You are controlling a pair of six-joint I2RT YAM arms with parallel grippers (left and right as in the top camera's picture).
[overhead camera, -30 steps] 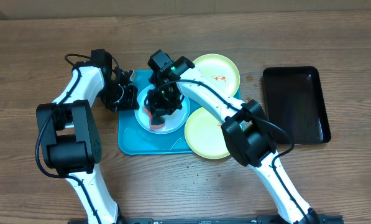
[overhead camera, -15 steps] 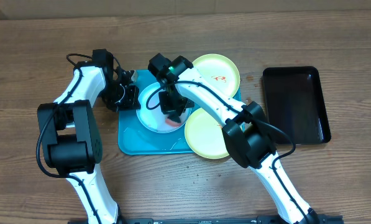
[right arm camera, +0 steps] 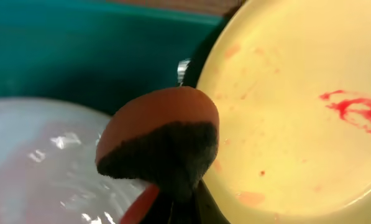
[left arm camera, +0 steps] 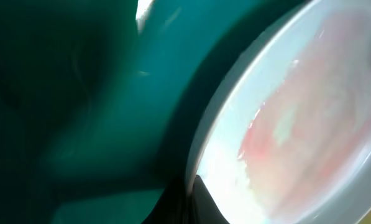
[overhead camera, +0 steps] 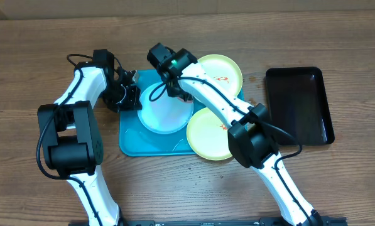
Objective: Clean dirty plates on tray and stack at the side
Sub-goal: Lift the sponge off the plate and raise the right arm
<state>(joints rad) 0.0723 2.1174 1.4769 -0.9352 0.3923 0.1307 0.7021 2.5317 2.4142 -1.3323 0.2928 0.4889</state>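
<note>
Overhead, the turquoise tray [overhead camera: 129, 143] lies mid-surface with the light blue plate [overhead camera: 165, 116] inside it, and I judge I am in the scrubbing step on that plate. My right hand [overhead camera: 174, 91] is over the plate's upper right edge, clamped on an orange sponge [right arm camera: 159, 138] with a dark scouring face. The right wrist camera shows the sponge above the line where the blue plate meets the upper yellow-green plate [overhead camera: 222, 70]; whether it touches either I cannot tell. My left hand [overhead camera: 127, 98] is at the blue plate's left rim, and the left wrist camera shows that rim running right up to one dark finger [left arm camera: 199, 198]; the hand is pinched on the rim. A thin pink film shows across the blue plate there, so I judge it not clean yet. The upper plate hangs over the tray's top right corner and carries a red sauce smear [right arm camera: 353, 111]. The lower yellow-green plate [overhead camera: 207, 139] overlaps the tray's right side and the wooden surface [overhead camera: 338, 182]; I see a red sauce smear on it from above. A black tray [overhead camera: 299, 105] lies well apart to the right. Nothing is stacked. Next I would bring the sponge down onto the pink film and wipe it away, steadying the rim, before moving to the smeared yellow-green plates
</note>
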